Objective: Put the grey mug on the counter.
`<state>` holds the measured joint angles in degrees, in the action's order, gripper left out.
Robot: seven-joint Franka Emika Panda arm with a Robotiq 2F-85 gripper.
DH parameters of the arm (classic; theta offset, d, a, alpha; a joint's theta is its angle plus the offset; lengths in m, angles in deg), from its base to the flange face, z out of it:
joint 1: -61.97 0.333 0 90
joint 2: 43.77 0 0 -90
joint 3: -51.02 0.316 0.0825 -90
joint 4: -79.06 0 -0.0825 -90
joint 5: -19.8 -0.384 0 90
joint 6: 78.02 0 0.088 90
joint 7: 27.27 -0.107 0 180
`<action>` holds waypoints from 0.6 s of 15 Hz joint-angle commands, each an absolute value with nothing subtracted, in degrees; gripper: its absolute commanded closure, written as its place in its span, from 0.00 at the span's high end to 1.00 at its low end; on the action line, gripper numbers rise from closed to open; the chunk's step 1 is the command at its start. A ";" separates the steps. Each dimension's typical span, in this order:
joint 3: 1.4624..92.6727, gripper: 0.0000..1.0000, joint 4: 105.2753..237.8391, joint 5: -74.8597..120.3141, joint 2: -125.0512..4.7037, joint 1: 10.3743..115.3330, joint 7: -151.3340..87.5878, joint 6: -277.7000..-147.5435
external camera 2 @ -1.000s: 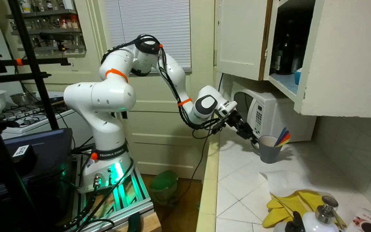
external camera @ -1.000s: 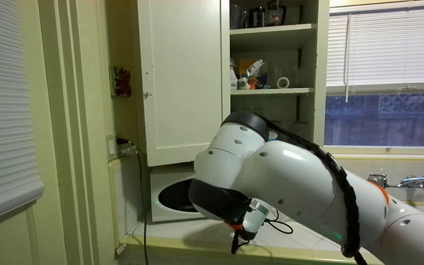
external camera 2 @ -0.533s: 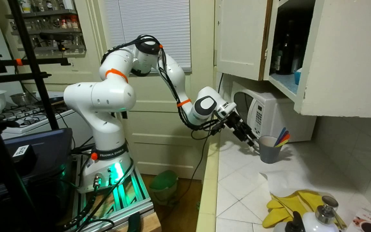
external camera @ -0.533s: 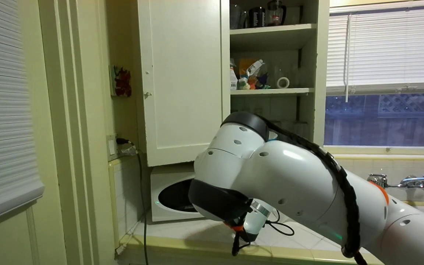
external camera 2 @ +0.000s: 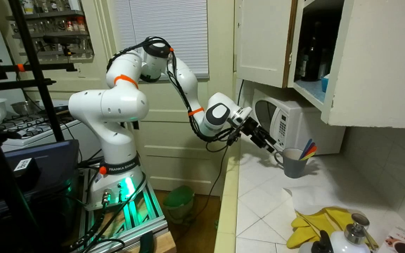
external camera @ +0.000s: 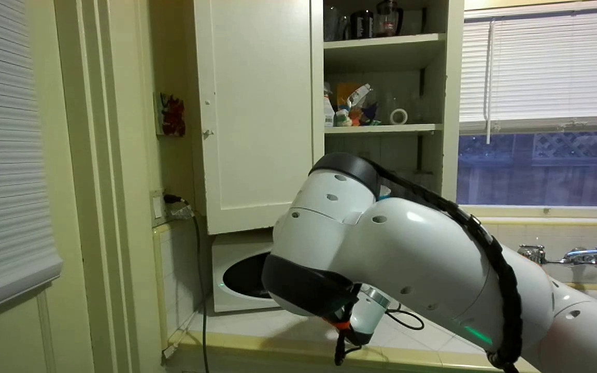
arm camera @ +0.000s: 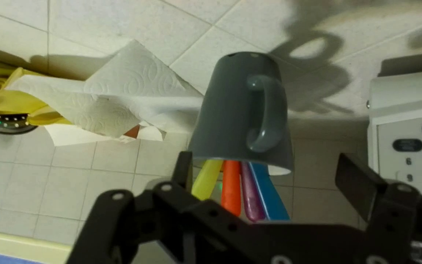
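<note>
Your gripper (arm camera: 265,167) stands spread wide and pinches nothing; its fingers (arm camera: 359,185) are well apart, with the handle (arm camera: 274,112) turned towards them; they look just beside it, but you can't be sure of the gap, since the arm (external camera: 423,254) hides that spot in an exterior view. Past the handle, the mug (arm camera: 233,113) stands upright on the counter (external camera 2: 258,196), where the task wants it; your wrist view comes upside down, so there it looks stood on its head; coloured sticks (arm camera: 231,189) lean in the mug, opposite the handle.

I take the step in hand to be the release, with the placing done and the clearing away left to you; the next move calls for a slow, straight pull back along the line of the fingers, both kept wide, so that neither finger hooks the handle and topples the mug; swing only once you see a clear gap round the handle.

Further out, the paper towel (arm camera: 123,82) lies near the mug, apart from it; the microwave (external camera 2: 304,126) stands near on its other side, so don't swing that way; the gloves (external camera 2: 329,221) lie right against that towel's far end, and the cabinet (external camera 2: 381,63) hangs overhead, so keep your lift low.
</note>
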<state>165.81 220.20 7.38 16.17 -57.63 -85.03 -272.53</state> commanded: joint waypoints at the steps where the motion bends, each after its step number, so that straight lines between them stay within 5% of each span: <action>1: 163.30 1.00 231.27 8.35 9.64 -53.27 -78.51 -284.19; 5: 156.88 1.00 241.99 15.04 2.52 -50.77 -76.30 -305.18; 9: 156.69 1.00 238.14 31.97 -8.30 -65.46 -69.19 -311.81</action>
